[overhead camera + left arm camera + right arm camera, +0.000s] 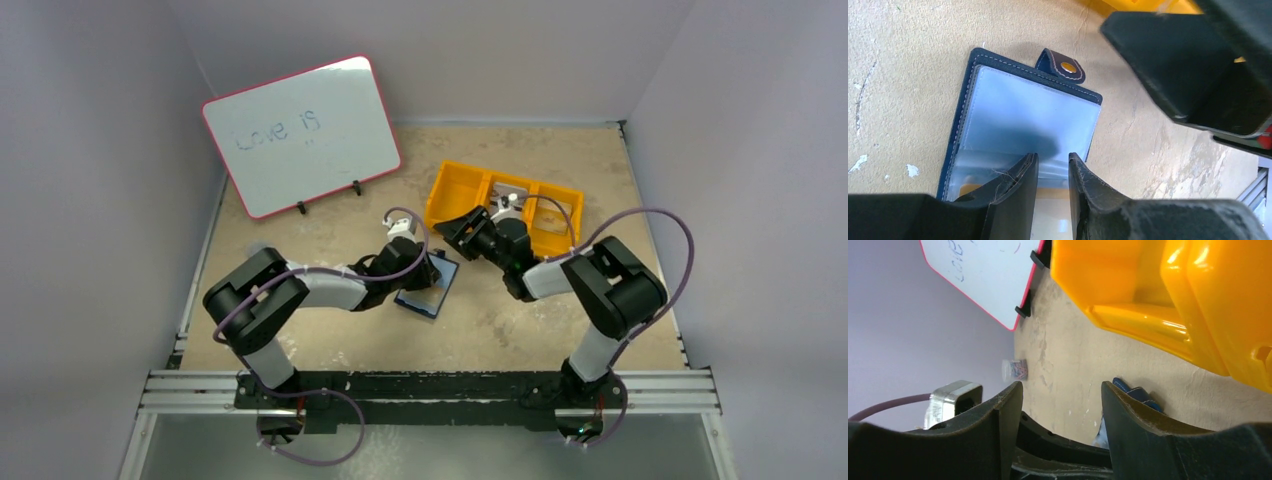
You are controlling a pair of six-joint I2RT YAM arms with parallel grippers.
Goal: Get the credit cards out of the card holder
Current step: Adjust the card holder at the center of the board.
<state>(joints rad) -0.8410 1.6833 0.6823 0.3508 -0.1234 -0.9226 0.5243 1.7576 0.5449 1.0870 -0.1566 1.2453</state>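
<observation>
Your left gripper (1053,156), jaws slightly parted, sits over the middle of the open card holder (428,287) at mid-table. Your right gripper (1062,390) is spread and empty, near the orange tray (450,190). Extraction seems underway; next, pinch a card edge inside the clear pocket.

The top camera looks down from high up on the near side and sees the whole table (520,330). The left wrist camera sits very close above the card holder (1028,110), looking down. The right wrist camera sits low, looking across the table at the orange tray (1128,285) and whiteboard (988,275), which the top view shows too.
</observation>
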